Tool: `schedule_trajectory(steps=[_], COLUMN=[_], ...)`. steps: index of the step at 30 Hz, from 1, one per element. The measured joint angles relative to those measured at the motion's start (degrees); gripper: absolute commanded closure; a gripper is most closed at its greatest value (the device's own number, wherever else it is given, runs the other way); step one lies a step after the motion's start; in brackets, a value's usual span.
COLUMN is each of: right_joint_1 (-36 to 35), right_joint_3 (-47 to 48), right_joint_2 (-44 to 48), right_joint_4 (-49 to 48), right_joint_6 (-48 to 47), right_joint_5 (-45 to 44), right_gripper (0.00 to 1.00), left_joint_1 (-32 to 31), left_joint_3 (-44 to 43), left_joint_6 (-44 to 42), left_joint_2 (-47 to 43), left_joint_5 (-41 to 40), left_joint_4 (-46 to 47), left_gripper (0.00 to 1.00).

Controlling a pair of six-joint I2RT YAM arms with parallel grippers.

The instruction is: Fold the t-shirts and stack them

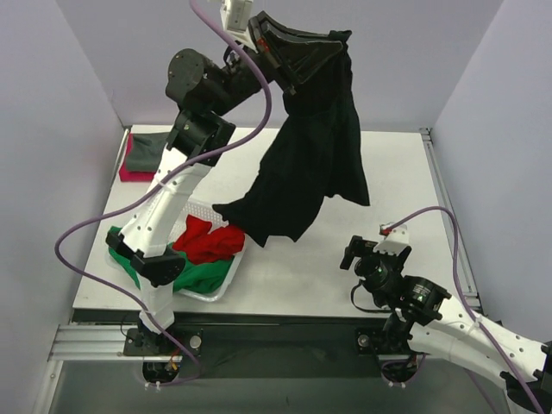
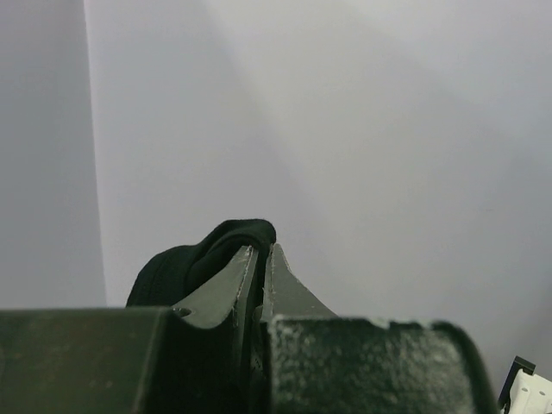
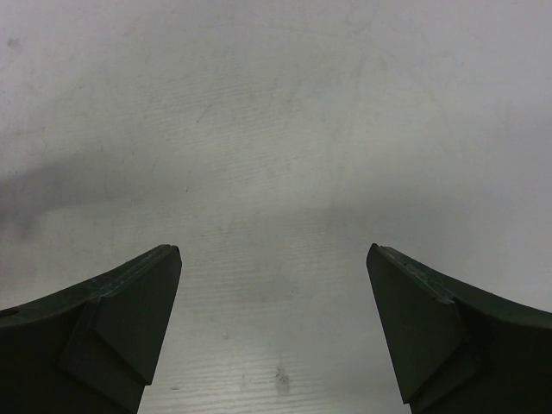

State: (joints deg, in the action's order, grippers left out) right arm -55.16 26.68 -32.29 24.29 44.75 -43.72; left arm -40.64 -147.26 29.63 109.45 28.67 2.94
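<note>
the left gripper (image 1: 338, 39) is clenched on a bunched fold of the black t-shirt (image 1: 310, 164), held high above and to the right of the white basket (image 1: 210, 296). in the left wrist view its tips nearly meet, with dark cloth pinched between them. the shirt hangs in a long twisted drape, and its lowest corner reaches the basket's right rim; i cannot tell whether it touches. the right gripper (image 1: 354, 255) is spread wide and grasps nothing, low over the table (image 1: 397, 190) well to the right of the basket.

the step in hand looks like getting this shirt out and laid flat. to do it well, the hanging hem should clear the basket's rim and the red t-shirt (image 1: 207, 240) inside before moving sideways, or it may drag cloth along. the free gripper would best take a second corner or the opposite shoulder, so the twist opens before lowering. lay it on bare table right of the basket, hem first, easing down slowly. a single pinch on soft cloth can slip.

the green t-shirt (image 1: 200, 274) waits in the basket; a folded grey-green t-shirt (image 1: 148, 148) lies behind it.
</note>
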Motion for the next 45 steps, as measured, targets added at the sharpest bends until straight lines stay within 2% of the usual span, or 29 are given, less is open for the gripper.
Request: schedule_trajectory(steps=[9,13,18,19,22,23,26,27,28,31,37,39,42,45], right_joint_1=[0.1,0.1,0.1,0.1,0.1,0.1,0.1,0.1,0.1,0.1,0.0,0.0,0.0,0.0], right_joint_3=[0.0,0.0,0.0,0.0,0.0,0.0,0.0,0.0,0.0,0.0,0.9,1.2,1.7,1.8], right_joint_2=[-0.1,-0.1,-0.1,-0.1,0.1,0.4,1.3,1.4,1.4,0.8,-4.9,-6.3,-7.6,-8.0], right_joint_4=[0.2,0.4,0.7,0.9,1.7,1.9,2.4,2.6,2.7,2.9,3.1,3.1,2.8,2.1], right_joint_6=[0.2,0.5,1.0,1.1,1.7,1.8,2.1,2.2,2.2,2.4,3.3,3.6,3.7,3.6], right_joint_5=[0.0,0.0,0.0,0.0,0.0,0.0,0.0,0.0,0.0,0.0,0.0,0.0,0.0,0.1], right_gripper=[0.05,0.05,0.06,0.06,0.06,0.06,0.06,0.06,0.06,0.06,0.06,0.06,0.06,0.06], left_joint_1=[-0.1,-0.5,-3.1,-3.8,-5.6,-6.1,-6.8,-6.8,-6.7,-6.4,-6.5,-6.6,-6.7,-6.8], left_joint_3=[8.1,9.8,15.2,17.8,25.1,26.6,28.3,28.9,30.4,42.1,74.9,83.1,91.4,97.3], left_joint_6=[-1.5,-3.0,-9.0,-10.0,-11.8,-12.1,-13.3,-13.8,-14.0,-15.1,-16.2,-15.9,-14.6,-12.9], left_joint_2=[2.5,8.8,16.9,17.5,18.3,18.4,18.6,18.3,17.6,11.3,-10.8,-17.3,-23.3,-25.6], left_joint_5=[4.3,7.9,7.8,7.5,7.6,8.0,8.7,8.5,7.6,2.7,-15.8,-20.8,-25.4,-28.0], left_joint_4=[1.6,-0.1,-7.9,-8.8,-10.1,-10.3,-10.3,-9.8,-8.9,-6.3,0.3,2.0,2.5,2.8], left_gripper=[1.0,1.0,1.0,0.96,0.74,0.56,0.28,0.24,0.2,0.12,0.1,0.1,0.09,0.08])
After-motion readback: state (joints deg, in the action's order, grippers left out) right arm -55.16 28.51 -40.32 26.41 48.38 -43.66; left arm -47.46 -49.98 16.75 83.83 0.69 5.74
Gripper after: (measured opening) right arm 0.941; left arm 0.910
